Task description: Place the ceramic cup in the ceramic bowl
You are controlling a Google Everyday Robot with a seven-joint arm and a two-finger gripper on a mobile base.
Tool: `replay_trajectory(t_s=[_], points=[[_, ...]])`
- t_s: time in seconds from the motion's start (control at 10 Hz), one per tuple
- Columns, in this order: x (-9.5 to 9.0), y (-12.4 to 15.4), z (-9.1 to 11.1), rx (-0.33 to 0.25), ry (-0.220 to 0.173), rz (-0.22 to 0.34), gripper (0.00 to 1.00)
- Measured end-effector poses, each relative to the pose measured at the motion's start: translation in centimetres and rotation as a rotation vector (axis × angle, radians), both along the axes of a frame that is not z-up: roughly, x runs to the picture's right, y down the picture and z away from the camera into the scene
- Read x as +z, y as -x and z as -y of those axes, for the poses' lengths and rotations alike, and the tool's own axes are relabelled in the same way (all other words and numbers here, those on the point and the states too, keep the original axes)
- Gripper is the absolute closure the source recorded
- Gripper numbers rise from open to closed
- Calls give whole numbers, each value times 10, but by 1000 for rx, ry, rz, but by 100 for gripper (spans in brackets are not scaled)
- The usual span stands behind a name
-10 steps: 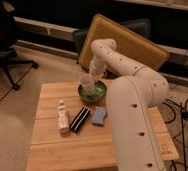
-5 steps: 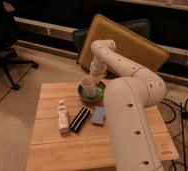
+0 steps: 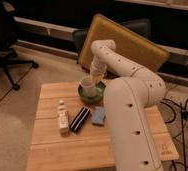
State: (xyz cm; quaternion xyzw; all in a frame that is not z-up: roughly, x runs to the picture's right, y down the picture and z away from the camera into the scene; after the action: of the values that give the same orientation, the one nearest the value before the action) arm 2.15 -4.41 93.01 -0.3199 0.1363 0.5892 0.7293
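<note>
The ceramic bowl [image 3: 97, 94] is green and round, at the far middle of the wooden table [image 3: 52, 145]. The ceramic cup [image 3: 88, 86], a pale off-white tumbler, stands tilted inside the bowl's left part. My gripper [image 3: 93, 76] reaches down from the white arm right over the cup's top and seems to hold its rim.
A small white bottle [image 3: 62, 117] lies on the table's left part. A dark flat bar [image 3: 80, 119] and a blue-grey sponge-like block [image 3: 98, 115] lie beside it. My white arm [image 3: 134, 120] covers the table's right side. A yellow-backed chair [image 3: 127, 45] stands behind; an office chair [image 3: 2, 50] at left.
The cup and my gripper have sunk slightly lower into the bowl. Nothing else has moved.
</note>
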Motion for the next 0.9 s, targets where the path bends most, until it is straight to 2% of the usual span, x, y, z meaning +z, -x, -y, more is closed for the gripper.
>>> replay_trajectory(t_s=[0.5, 0.9], points=[[0, 0, 0, 0, 0, 0, 99], [0, 0, 0, 0, 0, 0, 65]])
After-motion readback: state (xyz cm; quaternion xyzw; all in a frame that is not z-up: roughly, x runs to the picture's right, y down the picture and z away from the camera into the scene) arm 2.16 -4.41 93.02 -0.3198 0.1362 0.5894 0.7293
